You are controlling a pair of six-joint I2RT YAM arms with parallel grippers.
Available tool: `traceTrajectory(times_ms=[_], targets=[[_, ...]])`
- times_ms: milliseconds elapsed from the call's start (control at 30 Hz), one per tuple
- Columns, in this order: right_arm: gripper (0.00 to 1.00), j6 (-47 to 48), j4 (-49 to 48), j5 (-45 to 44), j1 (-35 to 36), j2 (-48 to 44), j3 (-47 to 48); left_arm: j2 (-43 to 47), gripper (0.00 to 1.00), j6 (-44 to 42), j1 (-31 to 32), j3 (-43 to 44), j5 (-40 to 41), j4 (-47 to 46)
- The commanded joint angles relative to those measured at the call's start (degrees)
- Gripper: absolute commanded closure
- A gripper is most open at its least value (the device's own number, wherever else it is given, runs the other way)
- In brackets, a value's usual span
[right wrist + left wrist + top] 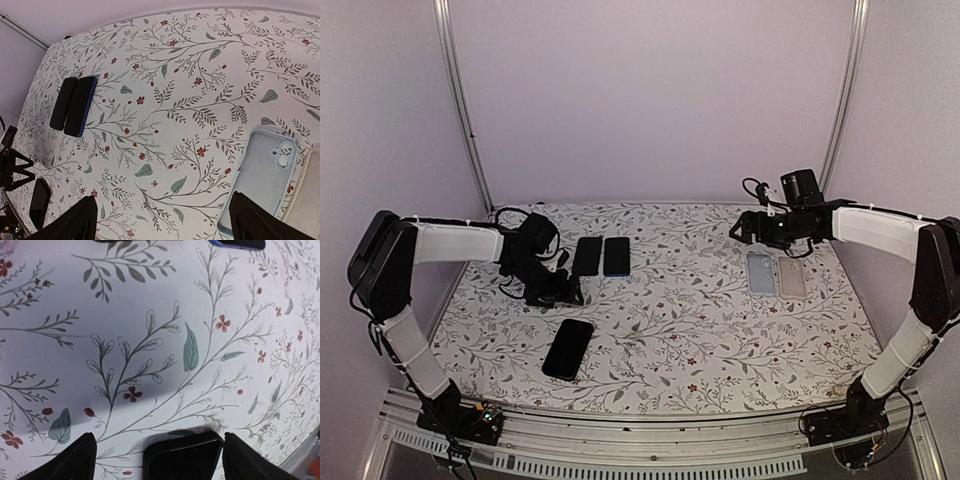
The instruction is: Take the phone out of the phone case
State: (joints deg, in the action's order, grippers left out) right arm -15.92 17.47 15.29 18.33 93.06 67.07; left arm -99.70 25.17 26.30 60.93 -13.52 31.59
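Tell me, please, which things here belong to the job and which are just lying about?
Job: the near black phone by the left fingers, casing unclear.
Lying about: blue-cased phone; far black phone; pale blue empty case; beige empty case.

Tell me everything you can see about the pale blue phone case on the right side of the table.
The pale blue phone case lies flat on the floral tablecloth, with nothing gripping it. It looks like soft matte silicone, with rounded corners, a raised rim and a camera cutout with two lens holes. A beige case lies close alongside it.
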Motion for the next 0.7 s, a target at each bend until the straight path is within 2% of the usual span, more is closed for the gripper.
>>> traceTrajectory(times_ms=[0,367,667], targets=[[0.05,-0.7,-1.4,-0.8,1.8,2.2,3.1,3.1,0.11,2.0,4.2,-2.5,5.6,1.2],[0.04,-0.9,-0.4,-1.3,4.1,5.2,6.4,2.5,0.08,1.6,13.5,-4.0,11.8,6.9],[0.03,-0.9,-0.2,-1.7,5.0,5.4,6.7,-0.5,0.08,1.8,17.4,-2.7,13.3,9.0]])
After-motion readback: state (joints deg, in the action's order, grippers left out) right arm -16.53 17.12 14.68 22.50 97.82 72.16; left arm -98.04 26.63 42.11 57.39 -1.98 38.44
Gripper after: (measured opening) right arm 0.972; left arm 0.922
